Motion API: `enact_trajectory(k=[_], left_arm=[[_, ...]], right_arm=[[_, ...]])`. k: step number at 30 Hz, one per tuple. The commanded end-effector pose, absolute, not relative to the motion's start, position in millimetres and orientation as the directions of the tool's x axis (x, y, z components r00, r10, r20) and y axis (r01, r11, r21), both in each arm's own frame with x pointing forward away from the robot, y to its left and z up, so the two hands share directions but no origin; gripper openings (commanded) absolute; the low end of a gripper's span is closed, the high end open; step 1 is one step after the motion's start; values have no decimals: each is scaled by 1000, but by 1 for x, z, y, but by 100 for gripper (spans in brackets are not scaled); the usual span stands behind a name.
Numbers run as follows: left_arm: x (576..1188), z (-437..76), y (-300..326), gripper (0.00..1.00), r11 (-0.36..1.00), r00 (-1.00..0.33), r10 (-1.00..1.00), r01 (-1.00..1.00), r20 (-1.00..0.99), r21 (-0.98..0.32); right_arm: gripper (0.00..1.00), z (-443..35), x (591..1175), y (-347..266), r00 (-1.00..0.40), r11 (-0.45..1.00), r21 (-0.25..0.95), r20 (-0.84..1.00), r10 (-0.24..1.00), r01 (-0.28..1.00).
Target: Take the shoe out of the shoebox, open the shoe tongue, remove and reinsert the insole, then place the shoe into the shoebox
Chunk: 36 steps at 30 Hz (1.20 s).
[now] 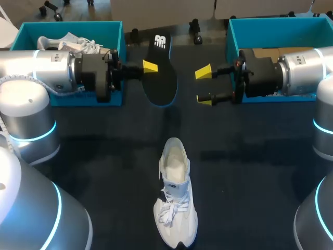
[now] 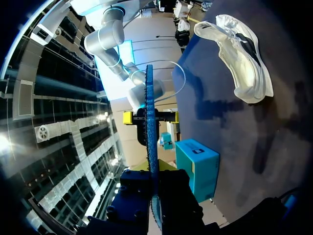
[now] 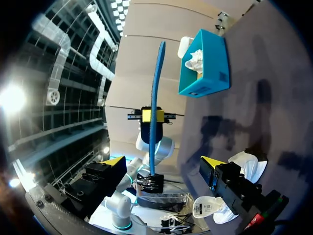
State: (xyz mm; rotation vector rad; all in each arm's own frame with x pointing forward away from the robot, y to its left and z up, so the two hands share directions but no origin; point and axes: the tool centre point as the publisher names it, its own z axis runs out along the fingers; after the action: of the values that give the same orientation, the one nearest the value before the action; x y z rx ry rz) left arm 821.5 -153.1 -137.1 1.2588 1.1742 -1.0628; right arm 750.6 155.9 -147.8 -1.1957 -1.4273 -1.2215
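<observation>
Closest to me, a white shoe (image 1: 175, 203) stands upright on the dark table (image 1: 250, 156), out of any box. Its toe and laces point toward the near edge and its open mouth toward the far side.

Farther back, the 2 arms come in from the sides and face each other across the middle. The left pincer (image 1: 152, 67) is clamped on the side edge of the insole (image 1: 159, 67), 1 yellow tip showing on top of it. The insole is black with a blue rim, held flat as seen from above, well clear of the shoe. From the left wrist it shows edge-on between the fingers. It does not touch the table. The right pincer (image 1: 204, 85) has its 2 fingers spread wide and grips nothing. Its tips sit near the insole's other edge without touching it.

At the back stand 2 teal boxes. The left box (image 1: 115, 36), behind the left arm, has a second white shoe (image 1: 70, 41) inside. The right box (image 1: 233, 41) sits behind the right arm, a brown floor showing inside.
</observation>
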Motion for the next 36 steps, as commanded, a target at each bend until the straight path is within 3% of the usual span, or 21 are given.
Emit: enact_trajectory(k=[1,11,17,20,36], left_arm=[[819,-140,-162,0,62,122,46,990,-991,125],[820,-147,-175,0,60,110,57,992,-992,114],[819,-146,-177,0,53,109,56,992,-992,112],[819,-146,-178,0,48,111,54,992,-992,114],[821,-147,-184,0,54,148,61,987,-987,151]], right_arm=[[100,-150,752,166,-163,53,157,978,129,986],[100,-147,757,179,-241,113,224,957,164,968],[77,-147,763,184,-250,130,229,952,176,965],[50,-147,766,187,-257,142,233,949,183,962],[45,-150,775,195,-264,167,234,947,186,958]])
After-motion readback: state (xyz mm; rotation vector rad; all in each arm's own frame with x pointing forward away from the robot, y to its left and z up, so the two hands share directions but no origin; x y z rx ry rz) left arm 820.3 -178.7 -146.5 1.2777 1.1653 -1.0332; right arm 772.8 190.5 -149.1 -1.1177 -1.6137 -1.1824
